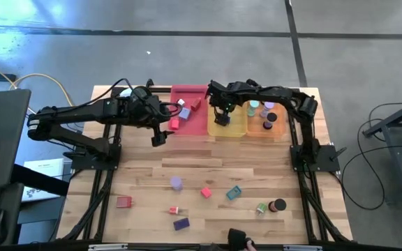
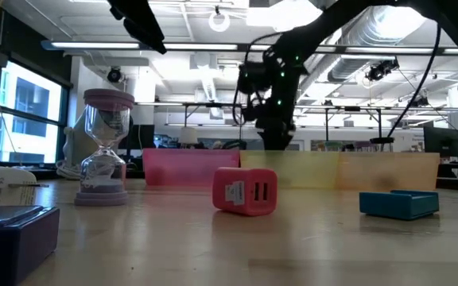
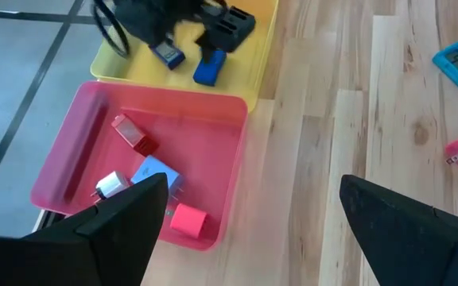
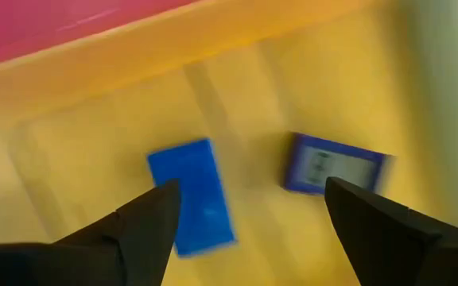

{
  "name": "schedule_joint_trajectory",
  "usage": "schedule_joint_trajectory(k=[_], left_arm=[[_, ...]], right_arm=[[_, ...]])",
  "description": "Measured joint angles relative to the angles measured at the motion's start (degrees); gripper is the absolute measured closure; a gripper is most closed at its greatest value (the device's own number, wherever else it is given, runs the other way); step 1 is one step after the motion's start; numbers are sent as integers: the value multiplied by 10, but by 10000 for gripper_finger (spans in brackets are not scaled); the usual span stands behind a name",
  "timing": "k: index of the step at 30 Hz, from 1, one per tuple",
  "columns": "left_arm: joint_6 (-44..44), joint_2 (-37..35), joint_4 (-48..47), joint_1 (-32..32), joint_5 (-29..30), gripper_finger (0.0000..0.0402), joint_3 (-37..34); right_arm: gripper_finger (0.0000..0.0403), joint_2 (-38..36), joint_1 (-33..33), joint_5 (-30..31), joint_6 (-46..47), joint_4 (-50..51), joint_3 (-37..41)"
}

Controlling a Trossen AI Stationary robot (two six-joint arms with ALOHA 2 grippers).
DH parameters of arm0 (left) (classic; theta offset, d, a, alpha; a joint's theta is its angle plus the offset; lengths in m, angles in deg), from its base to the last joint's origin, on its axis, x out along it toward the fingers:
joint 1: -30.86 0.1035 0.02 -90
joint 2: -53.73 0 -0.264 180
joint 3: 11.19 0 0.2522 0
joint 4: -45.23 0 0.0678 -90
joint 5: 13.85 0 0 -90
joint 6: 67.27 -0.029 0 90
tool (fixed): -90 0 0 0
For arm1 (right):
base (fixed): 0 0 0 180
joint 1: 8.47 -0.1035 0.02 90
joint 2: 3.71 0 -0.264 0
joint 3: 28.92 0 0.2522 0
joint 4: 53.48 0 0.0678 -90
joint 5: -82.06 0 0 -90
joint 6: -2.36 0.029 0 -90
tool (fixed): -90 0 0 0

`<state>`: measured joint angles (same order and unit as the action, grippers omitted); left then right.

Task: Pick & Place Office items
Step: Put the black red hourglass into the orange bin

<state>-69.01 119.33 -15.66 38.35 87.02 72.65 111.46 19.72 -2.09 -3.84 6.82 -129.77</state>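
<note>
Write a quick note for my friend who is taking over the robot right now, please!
Right gripper: open, empty, over the yellow tray; two blue pieces lie in the tray below it.
Left gripper: open, empty, beside the pink tray.
Done: pink tray holds red, pink, blue and white pieces; orange tray holds a few round pieces.
Left: about nine pieces lie loose at the table's near side, among them a lavender cylinder, a teal block and a black disc.
</note>
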Motion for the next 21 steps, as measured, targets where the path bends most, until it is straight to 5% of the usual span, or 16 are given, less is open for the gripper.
schedule_joint_trajectory(k=[6,16,21], left_arm=[[0,0,0,0,0,39,0],[21,0,0,0,0,39,0],[45,0,0,0,-4,39,0]], right_arm=[[106,-81,-17,47,-25,29,-19],[106,-242,-89,40,24,68,-19],[106,-297,-129,-25,108,142,-19]])
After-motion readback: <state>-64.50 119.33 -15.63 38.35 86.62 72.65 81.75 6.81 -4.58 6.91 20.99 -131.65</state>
